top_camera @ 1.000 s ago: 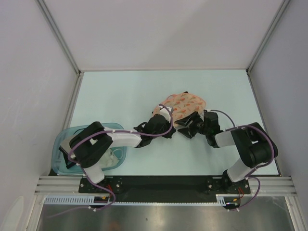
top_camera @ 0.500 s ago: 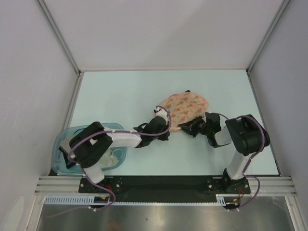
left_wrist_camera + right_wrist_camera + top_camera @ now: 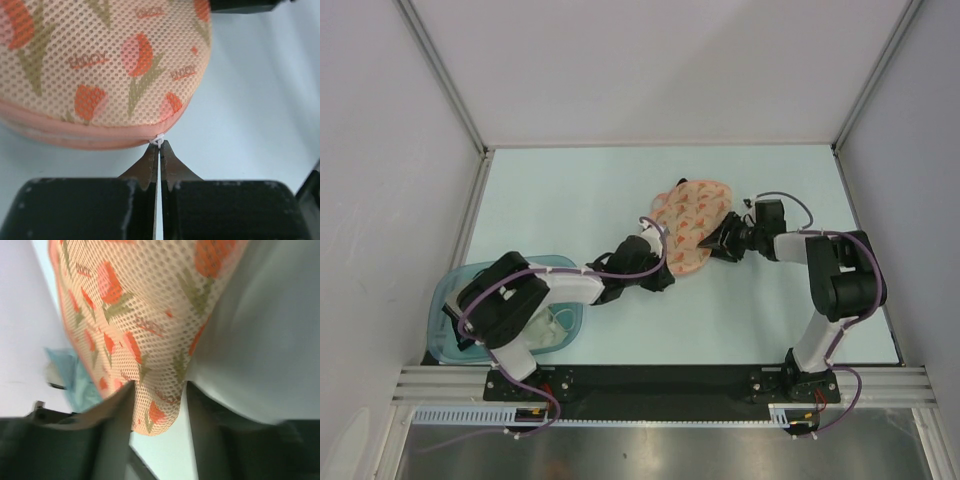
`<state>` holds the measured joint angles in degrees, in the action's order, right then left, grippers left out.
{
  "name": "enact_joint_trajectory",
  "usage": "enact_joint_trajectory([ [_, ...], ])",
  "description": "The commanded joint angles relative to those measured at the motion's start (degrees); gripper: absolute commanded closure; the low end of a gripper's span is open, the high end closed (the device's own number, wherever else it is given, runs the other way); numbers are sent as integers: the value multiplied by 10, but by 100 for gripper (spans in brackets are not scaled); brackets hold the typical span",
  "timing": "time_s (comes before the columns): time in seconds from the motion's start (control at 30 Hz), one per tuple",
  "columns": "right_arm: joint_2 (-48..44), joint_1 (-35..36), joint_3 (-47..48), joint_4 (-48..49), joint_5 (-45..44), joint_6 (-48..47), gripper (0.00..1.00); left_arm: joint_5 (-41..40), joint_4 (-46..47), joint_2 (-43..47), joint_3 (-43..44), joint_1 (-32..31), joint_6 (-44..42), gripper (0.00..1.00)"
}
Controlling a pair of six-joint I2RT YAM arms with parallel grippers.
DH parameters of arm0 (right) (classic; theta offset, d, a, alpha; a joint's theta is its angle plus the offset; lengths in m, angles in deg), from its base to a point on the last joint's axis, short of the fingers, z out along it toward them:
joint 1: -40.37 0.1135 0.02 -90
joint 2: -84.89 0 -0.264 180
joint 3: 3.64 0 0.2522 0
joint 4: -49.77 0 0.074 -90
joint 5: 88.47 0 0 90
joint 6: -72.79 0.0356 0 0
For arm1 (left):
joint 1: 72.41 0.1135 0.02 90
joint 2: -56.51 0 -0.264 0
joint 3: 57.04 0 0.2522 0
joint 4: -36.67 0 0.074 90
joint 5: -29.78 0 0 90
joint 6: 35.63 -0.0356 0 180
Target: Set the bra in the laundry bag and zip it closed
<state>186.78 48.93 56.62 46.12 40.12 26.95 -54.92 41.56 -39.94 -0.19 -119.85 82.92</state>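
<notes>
The laundry bag [image 3: 693,222], a peach mesh pouch with orange tulip prints, lies mid-table between my two grippers. My left gripper [image 3: 663,272] is at its near-left edge. In the left wrist view the left gripper [image 3: 159,145] is shut on the small white zip pull [image 3: 159,139] at the pouch's pink seam [image 3: 75,136]. My right gripper [image 3: 721,240] is at the pouch's right edge. In the right wrist view it [image 3: 159,412] is half open around a fold of the mesh pouch [image 3: 145,330]. The bra is hidden.
A translucent teal tub [image 3: 460,290] with a white garment [image 3: 556,326] in it stands at the near left, partly under my left arm. Metal frame posts and grey walls close in the table on the left, back and right.
My right gripper has swung away from the near edge toward the far right with the pouch's edge. The pouch turned and now looks narrower. My left gripper stayed at the near-left edge.
</notes>
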Motion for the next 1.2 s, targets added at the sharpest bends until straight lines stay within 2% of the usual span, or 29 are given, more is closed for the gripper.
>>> enact_joint_trajectory([
  [0.0, -15, -11, -3, -79, -30, -78, 41, 84, 68, -21, 12, -11, 44, 100],
  [0.03, -34, -11, -19, -63, -29, -56, 29, 94, 76, -30, 14, -11, 54, 100],
  [0.1, -65, -12, -85, -10, -27, -26, 15, 101, 92, -38, 23, -12, 76, 100],
  [0.23, -154, 13, -199, 130, -23, 82, 4, 110, 98, -52, 45, -14, 90, 100],
  [0.37, -166, 62, -215, 164, -61, 136, 4, 124, 103, -57, 61, -19, 99, 100],
  [0.47, -151, 81, -234, 226, -84, 180, 9, 118, 103, -52, 62, -30, 99, 100],
  [0.57, -136, 89, -256, 295, -109, 236, 21, 113, 102, -48, 60, -39, 99, 100],
  [0.67, -132, 90, -268, 327, -141, 260, 40, 111, 101, -52, 57, -45, 102, 100],
  [0.73, -132, 86, -271, 330, -142, 259, 44, 109, 99, -52, 52, -46, 103, 100],
  [0.77, -132, 82, -273, 328, -138, 257, 54, 106, 93, -52, 50, -45, 102, 100],
  [0.83, -131, 67, -275, 319, -131, 246, 64, 94, 80, -45, 50, -45, 92, 100],
  [0.87, -130, 59, -280, 316, -119, 241, 72, 88, 63, -45, 50, -42, 90, 100],
  [0.93, -126, 41, -281, 315, -99, 221, 79, 77, 51, -40, 46, -36, 89, 100],
  [1.07, -98, -16, -259, 290, -6, 165, 87, 67, 23, -32, 26, 8, 91, 100],
  [1.17, -64, -42, -233, 270, 61, 123, 89, 63, 10, -17, 3, 47, 77, 100],
])
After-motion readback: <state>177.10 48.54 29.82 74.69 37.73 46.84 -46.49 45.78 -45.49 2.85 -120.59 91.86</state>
